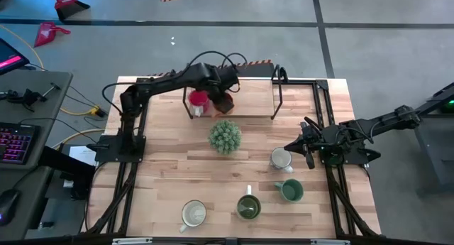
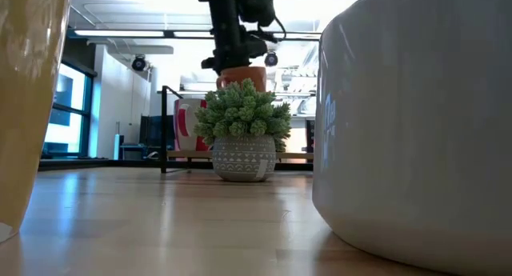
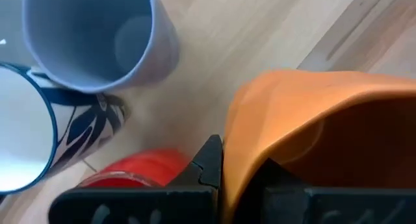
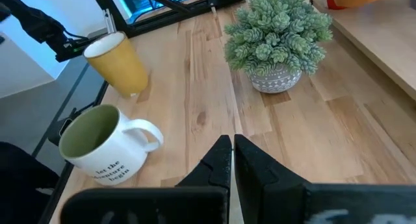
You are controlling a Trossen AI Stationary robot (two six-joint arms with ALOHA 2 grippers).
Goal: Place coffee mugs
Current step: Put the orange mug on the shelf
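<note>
A: What surrounds the orange mug (image 1: pixel 225 100) right now?

B: It hangs above the raised shelf (image 1: pixel 252 106) at the far side of the table (image 1: pixel 163 181), pinched at its rim by the left gripper (image 1: pixel 228 89). Just beside it on the shelf stands the red mug (image 1: pixel 198 99). The left wrist view shows a pale blue mug (image 3: pixel 97 39) and a white mug with a dark blue leaf pattern (image 3: pixel 39 136) close by as well. The shelf's black frame (image 1: pixel 278 92) rises at the sides.

A: And nearer the middle?

B: The spiky green plant (image 1: pixel 225 136) in its patterned pot sits just in front of the shelf, between it and the mugs at the near side. In the low view it hides most of the shelf and part of the red mug.

A: Which way does the orange mug face?

B: In the low view its axis looks upright under the gripper. I cannot tell where its handle points.

A: The other mugs?

B: A white mug (image 1: pixel 281 159) stands at the right, below and clear of the right gripper (image 1: pixel 291 147), whose fingers are pressed together on nothing. Two green mugs (image 1: pixel 248 206) (image 1: pixel 291 191) and a cream one (image 1: pixel 194 213) stand upright along the near side, openings up. The cream one's handle points toward the near edge
</note>
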